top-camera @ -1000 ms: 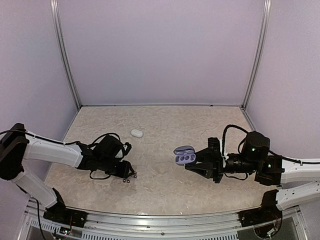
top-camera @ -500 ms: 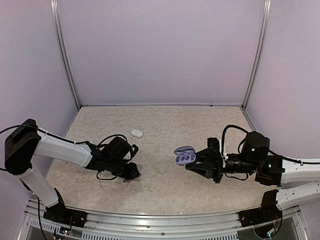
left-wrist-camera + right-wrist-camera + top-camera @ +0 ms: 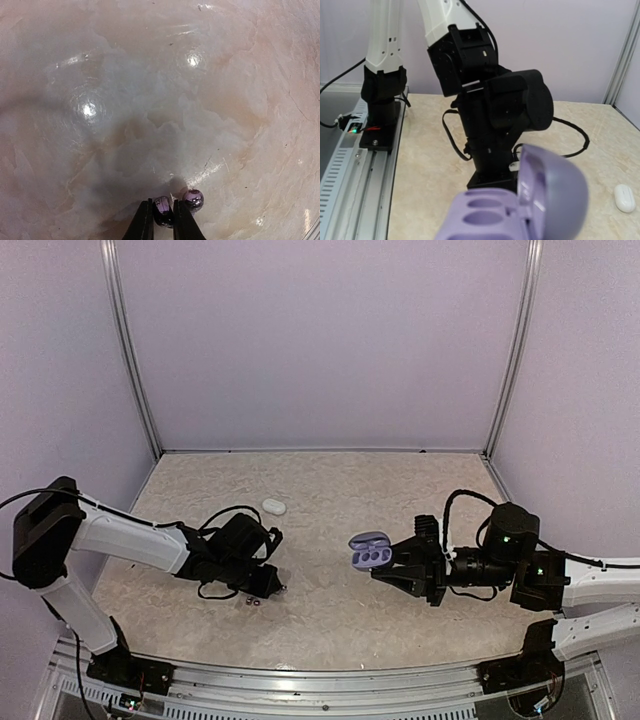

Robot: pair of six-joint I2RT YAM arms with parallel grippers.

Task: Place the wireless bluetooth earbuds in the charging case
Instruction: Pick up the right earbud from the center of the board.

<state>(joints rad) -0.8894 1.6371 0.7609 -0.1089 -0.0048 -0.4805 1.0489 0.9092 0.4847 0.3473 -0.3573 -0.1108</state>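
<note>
One dark purple earbud sits at the bottom of the left wrist view: your left gripper (image 3: 162,206), having slid toward the frame's middle this past second, now pinches it, so it can travel to the open purple charging case (image 3: 368,552) clamped in your right gripper (image 3: 393,563).

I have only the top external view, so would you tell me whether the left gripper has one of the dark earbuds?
Observer: Yes, the left wrist view shows the left gripper pinching one dark earbud between its fingertips.
Operator: And the other one?
Observer: The second dark earbud lies free on the table a short way from the pinched one, outside the fingers.
Operator: And is the case empty?
Observer: In the right wrist view the purple case stands open, and the wells that show are empty.
</note>
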